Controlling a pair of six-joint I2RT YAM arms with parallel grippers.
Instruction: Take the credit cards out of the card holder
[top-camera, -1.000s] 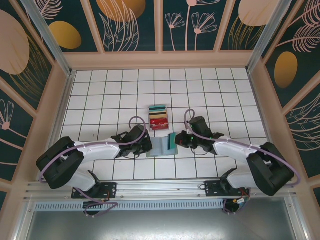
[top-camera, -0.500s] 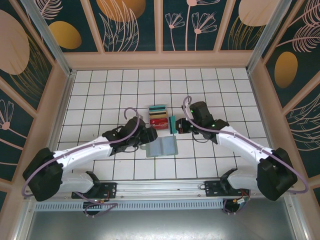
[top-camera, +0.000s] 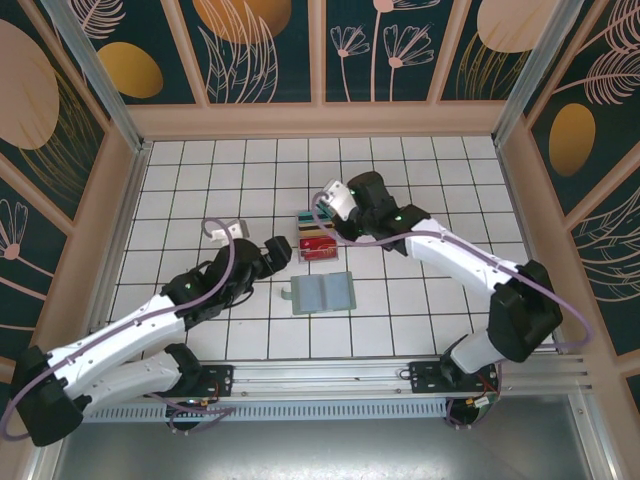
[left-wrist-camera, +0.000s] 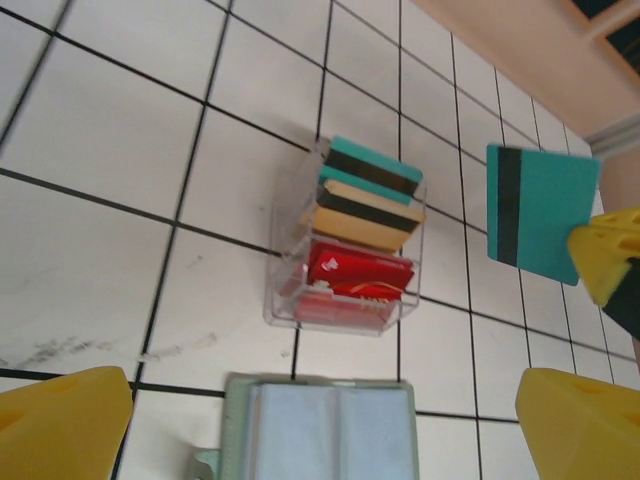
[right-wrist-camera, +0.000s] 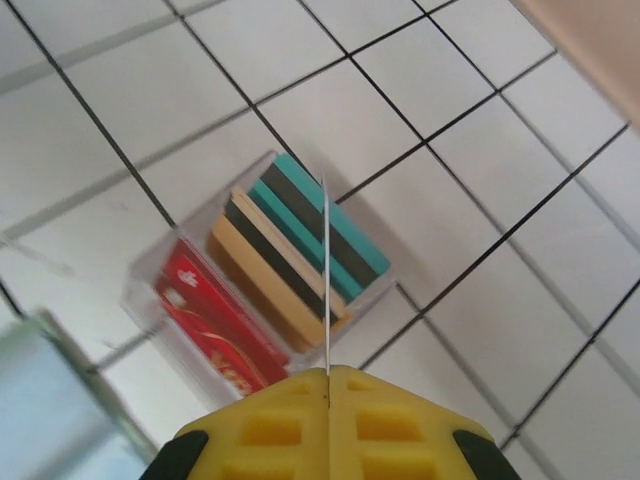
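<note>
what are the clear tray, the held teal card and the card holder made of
Tray: clear hard plastic, glossy; tiles show through. Teal card: likely thin stiff plastic, matte, black stripe. Card holder: perhaps soft leatherette, dull; uncertain.

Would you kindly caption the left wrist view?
Right gripper holds a teal card near the clear tray.

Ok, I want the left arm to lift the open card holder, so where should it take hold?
Its left edge, I'd say, approached low from the left. The card holder lies open and flat, blue inside up, so only the edges offer a pinch; a small tab sticks out on that side, nearest the open left gripper.
</note>
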